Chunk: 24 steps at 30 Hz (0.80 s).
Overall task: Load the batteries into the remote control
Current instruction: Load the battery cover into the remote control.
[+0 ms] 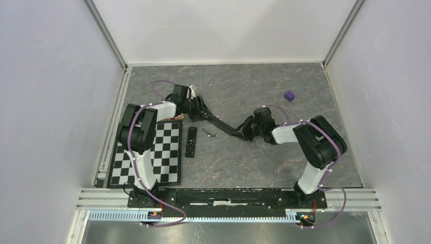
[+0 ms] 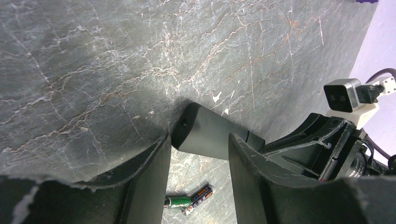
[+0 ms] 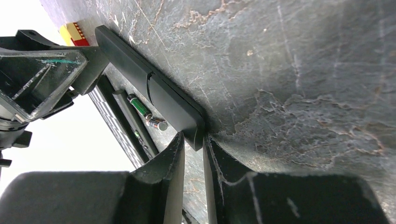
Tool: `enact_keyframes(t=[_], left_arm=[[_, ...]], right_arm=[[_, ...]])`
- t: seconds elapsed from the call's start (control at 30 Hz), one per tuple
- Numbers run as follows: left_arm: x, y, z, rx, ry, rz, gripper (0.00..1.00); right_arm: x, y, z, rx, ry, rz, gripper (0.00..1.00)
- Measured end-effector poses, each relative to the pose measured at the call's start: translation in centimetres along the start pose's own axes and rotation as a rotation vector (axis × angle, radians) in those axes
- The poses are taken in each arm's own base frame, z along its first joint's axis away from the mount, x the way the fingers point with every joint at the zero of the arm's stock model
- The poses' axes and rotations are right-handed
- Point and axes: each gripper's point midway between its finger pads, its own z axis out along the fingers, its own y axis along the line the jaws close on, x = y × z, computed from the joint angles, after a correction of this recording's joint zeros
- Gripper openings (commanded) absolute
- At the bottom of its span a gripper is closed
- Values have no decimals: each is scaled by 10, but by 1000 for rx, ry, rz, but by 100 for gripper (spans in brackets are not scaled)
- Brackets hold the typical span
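Note:
The remote control [image 1: 222, 124], a slim black bar, hangs above the table between both arms. My left gripper [image 1: 201, 110] is part open around its far end [image 2: 210, 130], and my right gripper [image 1: 244, 130] pinches the thin edge of its other end [image 3: 194, 138]. The remote's plain back [image 3: 154, 91] shows a cover seam across it. The batteries [image 1: 208, 133] lie loose on the table below, touching each other: one green-labelled [image 2: 180, 202], one dark with orange marks [image 2: 203, 193]. In the right wrist view the two cells [image 3: 148, 114] lie beside the held remote.
A second black remote [image 1: 191, 141] lies button-side up, left of the batteries, beside a checkerboard mat [image 1: 152, 152]. A small purple cube [image 1: 289, 95] sits at the back right. A red-and-yellow object [image 3: 74, 31] lies near the mat's far corner. White walls enclose the table.

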Motion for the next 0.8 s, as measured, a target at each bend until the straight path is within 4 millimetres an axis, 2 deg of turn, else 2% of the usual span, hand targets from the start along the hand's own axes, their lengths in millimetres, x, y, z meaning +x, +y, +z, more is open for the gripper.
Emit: enact_keyframes(t=[0.2, 0.37, 0.57, 0.63, 0.8], left_arm=[[3, -1, 0, 2, 11, -2, 55], [5, 0, 0, 1, 17, 1, 49], [21, -1, 2, 17, 62, -1, 45], [28, -3, 2, 27, 79, 0, 47], [29, -4, -2, 14, 83, 0, 60]], right_arm=[[-1, 0, 0, -4, 14, 65, 23], [-3, 3, 5, 11, 33, 75, 19], [-9, 9, 13, 31, 41, 68, 19], [-10, 11, 15, 35, 43, 63, 20], [-14, 12, 17, 54, 32, 33, 21]])
